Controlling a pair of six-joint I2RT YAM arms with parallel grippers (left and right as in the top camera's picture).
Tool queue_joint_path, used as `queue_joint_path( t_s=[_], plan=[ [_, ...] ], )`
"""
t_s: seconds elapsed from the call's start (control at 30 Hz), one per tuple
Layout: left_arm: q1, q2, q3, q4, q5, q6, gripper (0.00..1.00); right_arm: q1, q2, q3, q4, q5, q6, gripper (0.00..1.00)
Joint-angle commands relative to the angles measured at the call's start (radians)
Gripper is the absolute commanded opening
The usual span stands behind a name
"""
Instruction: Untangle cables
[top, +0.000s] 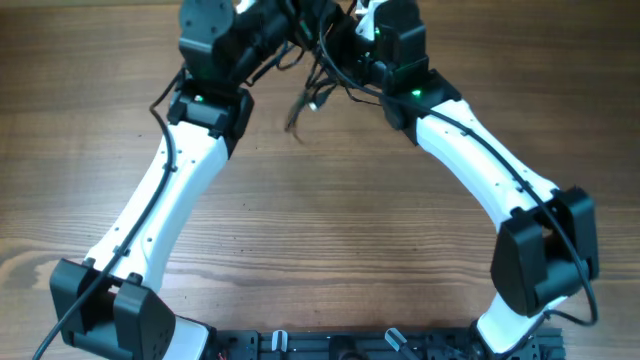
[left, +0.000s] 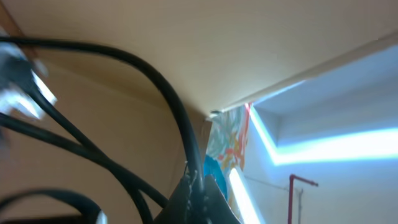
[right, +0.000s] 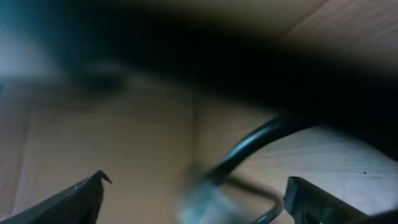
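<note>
The thin black cables (top: 318, 70) hang in a tangle at the far middle of the table, between my two arms, with a plug end (top: 298, 112) dangling toward the wood. My left gripper (left: 200, 190) is shut on a black cable (left: 155, 81) that rises from its fingertips; more strands and a pale plug (left: 28, 87) cross at the left of that view. My right gripper (right: 196, 196) is open, and a blurred cable with a plug (right: 249, 149) lies between its fingers, not gripped. In the overhead view my left gripper's fingers are out of frame and my right gripper's are at the top middle among the cords.
The wooden table (top: 330, 220) spreads in front of the arms. The arm bases and a black rail (top: 340, 345) sit at the near edge. The left wrist view looks up at a ceiling light (left: 336, 146) and a colourful hanging cloth (left: 227, 143).
</note>
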Motion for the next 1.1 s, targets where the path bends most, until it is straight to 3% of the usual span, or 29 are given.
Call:
queue_joint_path(
  t_s=[0.0,0.07,0.1,0.33,0.47,0.53,0.7,0.8,0.93,1.07],
  plan=[
    [-0.016,-0.010,0.013,0.037,-0.010,-0.158,0.04,-0.007,0.050,0.002,0.003,0.083,0.079,0.63],
    [-0.006,-0.010,0.013,0.036,-0.018,-0.158,0.04,-0.015,0.052,0.002,-0.008,0.083,0.079,0.36],
    [0.002,-0.010,0.013,0.036,-0.017,-0.158,0.04,-0.019,0.052,0.002,-0.014,0.083,0.079,0.31],
    [0.077,-0.010,0.013,0.019,-0.017,-0.157,0.04,-0.041,0.052,0.002,-0.116,0.037,-0.034,0.07],
    [0.140,-0.010,0.013,-0.057,-0.017,-0.111,0.04,-0.061,0.052,0.002,-0.209,-0.028,-0.162,0.04],
    [0.185,-0.010,0.013,-0.113,-0.017,0.041,0.04,-0.070,0.052,0.002,-0.252,-0.060,-0.225,0.04],
    [0.282,-0.010,0.013,-0.392,-0.032,0.715,0.04,-0.097,0.052,0.002,-0.454,-0.098,-0.445,0.04],
    [0.326,-0.010,0.013,-0.578,-0.104,1.000,0.04,-0.118,0.052,0.002,-0.589,-0.085,-0.573,0.05],
    [0.379,-0.010,0.013,-0.682,-0.158,1.267,0.04,-0.172,0.052,0.002,-0.723,-0.051,-0.641,0.04],
    [0.439,-0.029,0.015,-0.654,-0.174,1.362,0.04,-0.272,0.052,0.002,-0.831,0.026,-0.695,0.04]
  ],
)
